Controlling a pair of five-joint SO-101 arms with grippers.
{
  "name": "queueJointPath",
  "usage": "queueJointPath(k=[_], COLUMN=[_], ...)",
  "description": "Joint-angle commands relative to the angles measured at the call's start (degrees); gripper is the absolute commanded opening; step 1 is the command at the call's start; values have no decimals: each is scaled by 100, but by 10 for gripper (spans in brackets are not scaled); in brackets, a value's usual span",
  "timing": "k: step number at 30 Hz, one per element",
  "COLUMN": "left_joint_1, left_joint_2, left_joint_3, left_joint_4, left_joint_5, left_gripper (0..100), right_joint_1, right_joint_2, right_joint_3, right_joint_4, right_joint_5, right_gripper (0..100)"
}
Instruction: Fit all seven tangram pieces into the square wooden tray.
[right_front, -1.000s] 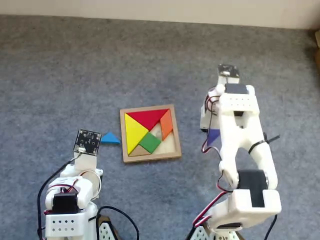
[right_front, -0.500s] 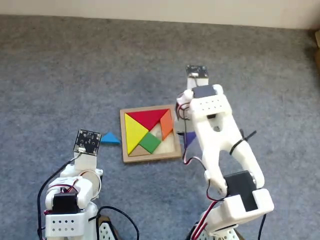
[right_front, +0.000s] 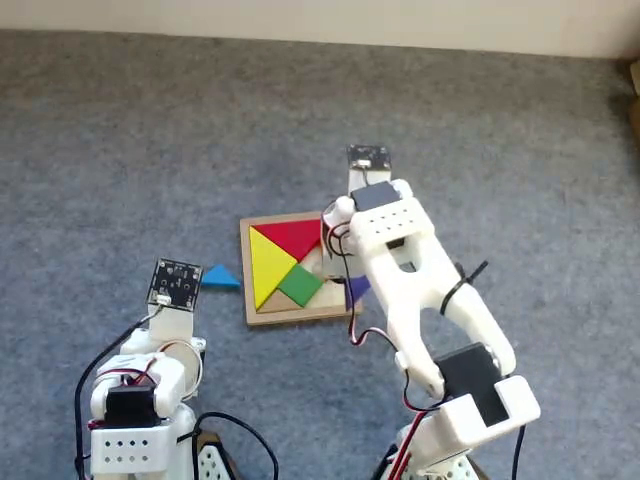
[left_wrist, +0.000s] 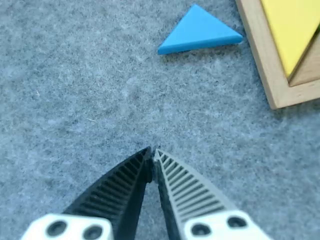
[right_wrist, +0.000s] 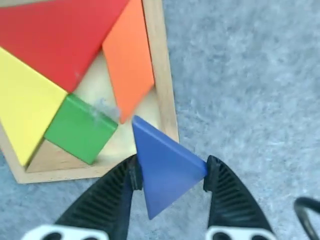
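Observation:
The square wooden tray (right_front: 248, 270) (right_wrist: 161, 75) holds a red triangle (right_front: 290, 237) (right_wrist: 60, 35), a yellow triangle (right_front: 266, 265) (right_wrist: 25, 110), a green square (right_front: 299, 286) (right_wrist: 80, 130) and an orange parallelogram (right_wrist: 129, 65). My right gripper (right_wrist: 170, 172) is shut on a dark blue triangle (right_wrist: 165, 167) (right_front: 357, 288), held above the tray's near right corner. A light blue triangle (right_front: 222, 277) (left_wrist: 200, 31) lies on the carpet left of the tray. My left gripper (left_wrist: 154, 152) stays shut over bare carpet, short of that triangle.
Grey carpet (right_front: 150, 140) covers the whole work area. The right arm (right_front: 400, 270) stretches over the tray's right side and hides part of it. The left arm's base (right_front: 135, 400) sits at the near left.
The right arm has swung left from the carpet on the right, carrying the dark blue triangle to the tray's right edge. The left arm has not moved.

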Motion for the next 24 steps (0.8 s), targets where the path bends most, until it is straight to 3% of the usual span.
queueJointPath(k=[1, 6, 16, 24], left_joint_1=[-66, -66, -66, -66], left_joint_2=[-251, -251, -251, -251], left_joint_3=[119, 119, 119, 119], left_joint_4=[26, 26, 26, 26], left_joint_5=[53, 53, 53, 53], left_gripper=[36, 36, 36, 36], right_joint_1=[-84, -84, -101, -646], right_joint_2=[-312, -312, 48, 1015], right_joint_3=[-40, -40, -48, -101], right_joint_4=[-119, -127, -163, -470], right_joint_5=[-70, -273, -2954, -3182], right_gripper=[121, 121, 121, 121])
